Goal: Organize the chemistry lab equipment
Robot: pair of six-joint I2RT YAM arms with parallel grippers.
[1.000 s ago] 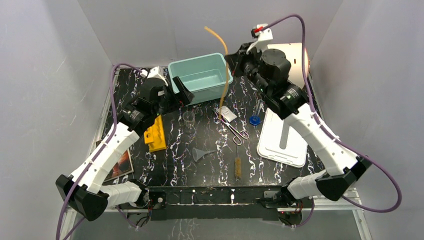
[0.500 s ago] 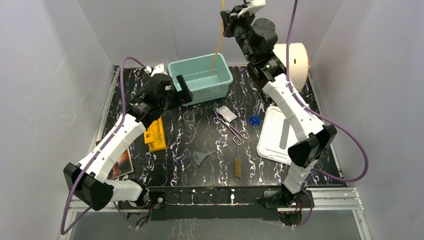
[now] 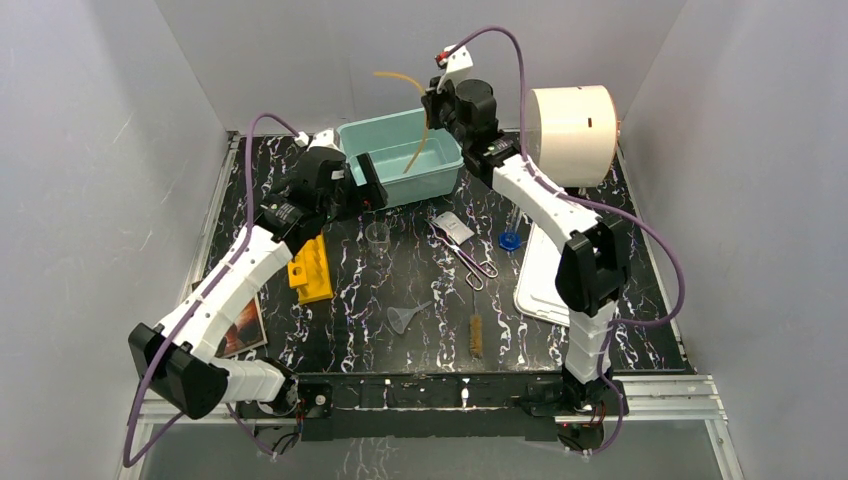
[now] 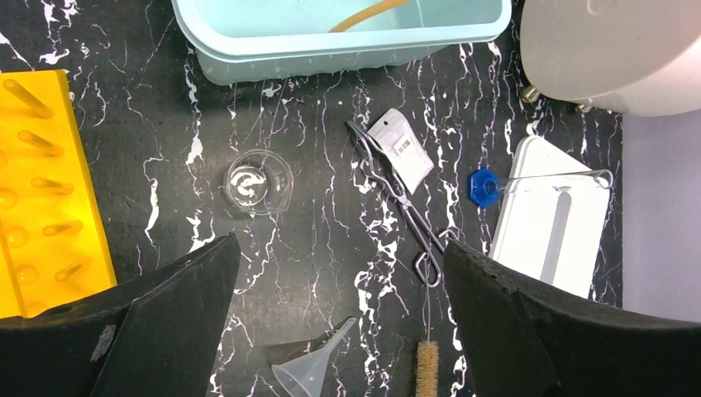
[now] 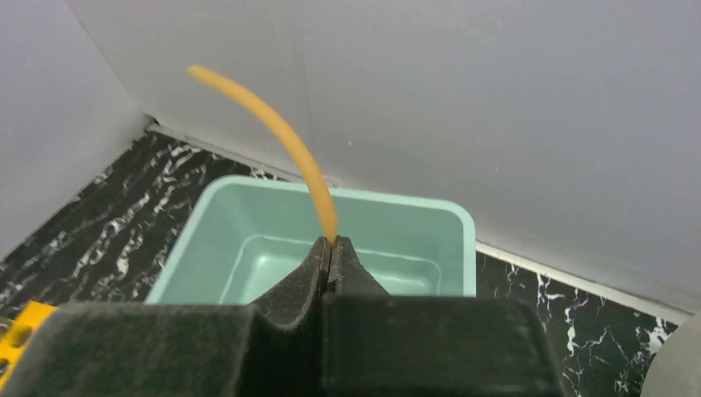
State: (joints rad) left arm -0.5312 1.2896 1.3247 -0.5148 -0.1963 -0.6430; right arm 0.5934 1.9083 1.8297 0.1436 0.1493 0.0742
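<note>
Yellow plastic marks the left of the scene, a peg rack (image 3: 311, 268) lying on the black marbled counter (image 3: 420, 290), with a paperback book (image 3: 243, 325) at the edge nearer the arm bases. Just right of the rack, the left fingers (image 4: 340, 256) hang spread wide and hold nothing, close to the near left corner of the teal bin (image 3: 420, 188). The clear beaker (image 4: 258, 182) stands upright below them, just short of the gap between the fingers in the wrist view. Further right, the tan rubber tube (image 5: 281, 132) is the item in hand. The right fingers (image 5: 331, 252) are closed tight on it partway along and hover over the bin's far side. The tube's long axis runs roughly up and down, its lower part drooping into the bin and its free upper end arcing up and to the left. The coming release seems to depend on that drooping end lying inside the bin's walls, directly under the fingers. The left arm is plainly the nearer one. On the counter to the right lie the metal tongs (image 3: 465, 255), the clear funnel (image 3: 402, 312), the brown bristle brush (image 3: 475, 335), the blue cap (image 3: 510, 240) and a glass tube (image 4: 554, 176), none yet put away.
</note>
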